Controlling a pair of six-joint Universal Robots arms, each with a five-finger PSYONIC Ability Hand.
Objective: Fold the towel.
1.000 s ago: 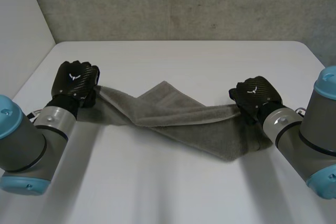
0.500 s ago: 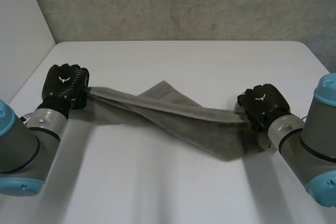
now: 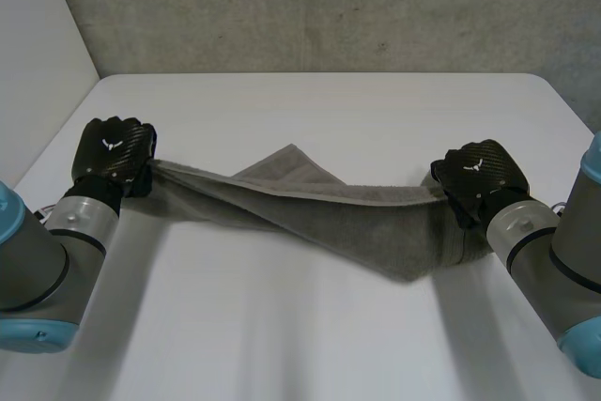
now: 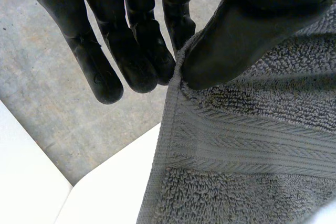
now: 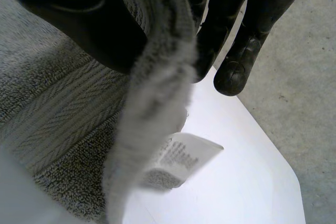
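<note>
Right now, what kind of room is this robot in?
Probably a lab or test room: a white table, a concrete wall, and the left hand and right hand pinching one grey towel.

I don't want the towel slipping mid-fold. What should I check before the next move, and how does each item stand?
1. Left hand pinches the towel at its edge: ok.
2. Right hand pinches the other end, near the label: ok.
3. Upper edge taut between hands: ok.
4. Towel spread flat: not ok, a flap sticks out mid-span and the rest sags onto the table.
5. Hands on matching corners: cannot tell.
</note>
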